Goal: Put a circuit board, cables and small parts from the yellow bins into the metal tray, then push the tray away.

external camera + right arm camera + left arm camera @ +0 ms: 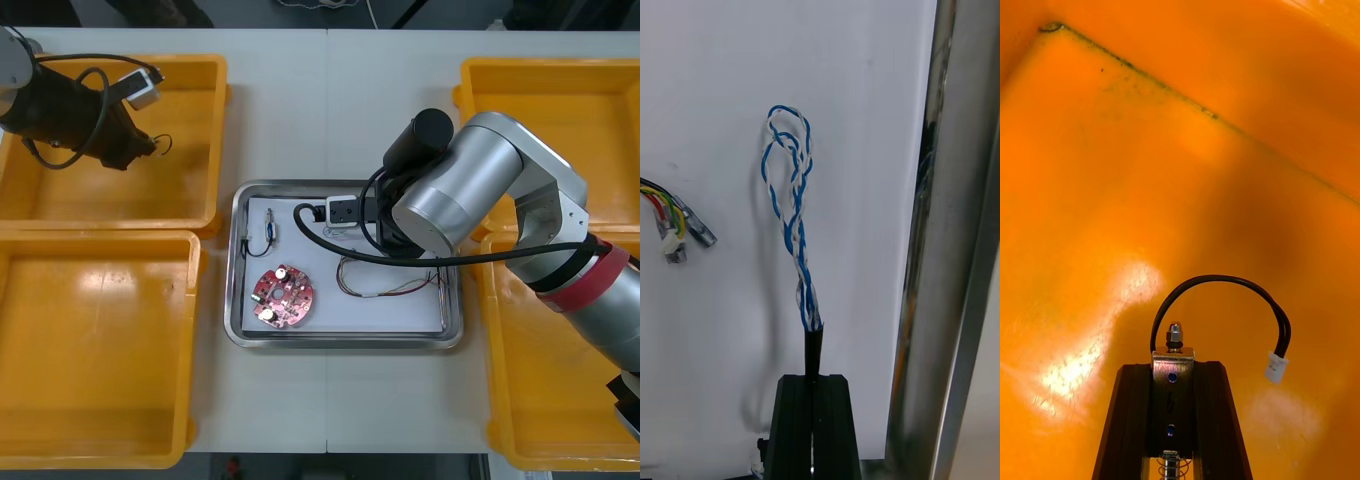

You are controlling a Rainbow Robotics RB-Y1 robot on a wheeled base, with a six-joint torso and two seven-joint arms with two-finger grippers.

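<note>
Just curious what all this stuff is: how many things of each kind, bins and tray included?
Yellow bins: 4
Metal tray: 1
Red circuit board: 1
Cables: 2 (a blue and white cable in the right tool, a red and yellow cable in the tray)
Small metal parts: 2, one in the tray, one in the left tool
Total: 10

Light table viewed from above, dark floor past its far edge.
The tabletop is pale, matte and plain; a thin seam is seen running from far edge to near edge, about mid-width. The floor strip beyond the far edge is crossed by a thin white cord, with dark shapes that cannot be made out. A second dark strip is seen below the near edge. Soft, short shadows are cast on the tabletop by even light from above.
</note>
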